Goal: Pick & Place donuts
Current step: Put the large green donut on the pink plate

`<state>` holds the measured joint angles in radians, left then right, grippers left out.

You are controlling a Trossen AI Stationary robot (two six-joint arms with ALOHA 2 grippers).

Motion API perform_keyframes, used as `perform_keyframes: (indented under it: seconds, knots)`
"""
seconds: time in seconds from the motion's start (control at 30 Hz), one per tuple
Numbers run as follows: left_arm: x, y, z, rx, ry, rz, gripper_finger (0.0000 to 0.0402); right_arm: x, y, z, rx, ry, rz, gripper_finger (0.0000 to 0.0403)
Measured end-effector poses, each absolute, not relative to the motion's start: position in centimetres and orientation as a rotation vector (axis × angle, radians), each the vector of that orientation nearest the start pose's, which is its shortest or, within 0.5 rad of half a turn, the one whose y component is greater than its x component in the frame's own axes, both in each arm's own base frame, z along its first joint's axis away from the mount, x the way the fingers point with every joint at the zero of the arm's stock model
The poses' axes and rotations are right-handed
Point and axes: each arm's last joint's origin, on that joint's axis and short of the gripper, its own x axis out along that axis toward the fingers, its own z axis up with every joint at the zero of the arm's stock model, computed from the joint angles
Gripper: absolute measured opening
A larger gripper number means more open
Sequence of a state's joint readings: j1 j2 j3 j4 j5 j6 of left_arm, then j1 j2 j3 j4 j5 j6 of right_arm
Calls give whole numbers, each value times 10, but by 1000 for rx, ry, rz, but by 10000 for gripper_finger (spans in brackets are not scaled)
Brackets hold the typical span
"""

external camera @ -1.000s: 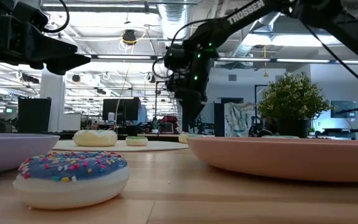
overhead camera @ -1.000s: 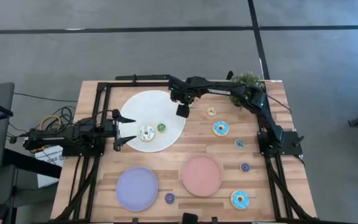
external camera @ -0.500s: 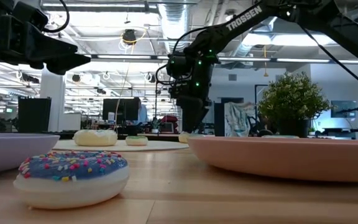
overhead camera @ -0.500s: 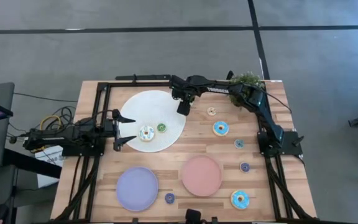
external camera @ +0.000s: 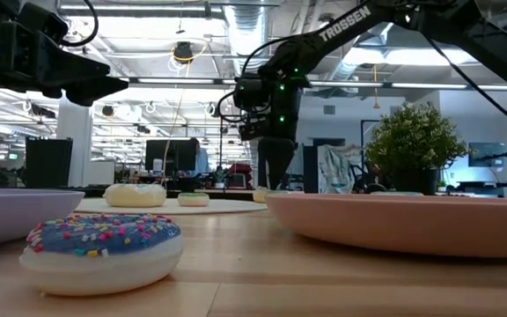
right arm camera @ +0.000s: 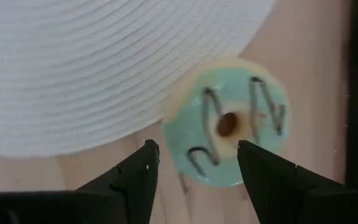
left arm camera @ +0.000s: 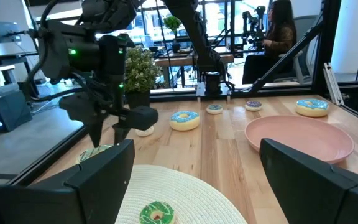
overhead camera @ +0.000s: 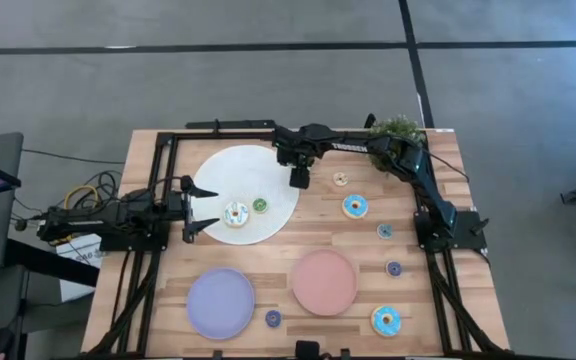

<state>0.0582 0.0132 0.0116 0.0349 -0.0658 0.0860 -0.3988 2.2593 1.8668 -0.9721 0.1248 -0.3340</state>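
Waiting at the table's left, the left gripper (overhead camera: 200,208) stands wide open and empty beside the white disc (overhead camera: 230,172). The right wrist view reveals a green-iced donut (right arm camera: 229,129) at the disc's far right edge, centred beneath the right gripper (overhead camera: 298,178), whose jaws are spread around it, apart.

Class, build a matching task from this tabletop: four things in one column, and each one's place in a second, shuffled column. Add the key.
Things
1. Green donut
2. Pink plate
3. Potted plant
4. Right end effector

Places
A. Far right corner of the table
B. Directly above a teal donut at the white disc's edge
C. On the white disc
D. Beside the lilac plate

Pairs: 1-C, 2-D, 3-A, 4-B
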Motion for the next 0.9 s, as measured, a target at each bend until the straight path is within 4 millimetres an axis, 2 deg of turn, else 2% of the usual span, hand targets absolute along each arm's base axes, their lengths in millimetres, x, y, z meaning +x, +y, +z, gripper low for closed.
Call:
perform_keyframes:
  seconds: [0.23, 0.53, 0.7, 0.9]
  knots:
    - [97, 8, 170, 86, -28, 126, 340, 419, -179, 174, -180, 1444, -128, 192]
    - [97, 8, 170, 86, -28, 126, 340, 423, -170, 174, -270, 1444, -47, 104]
    - [97, 8, 170, 86, -28, 126, 340, 423, -170, 174, -258, 1443, -53, 69]
    - [97, 8, 170, 86, -28, 126, 340, 421, -171, 175, -113, 1438, -175, 63]
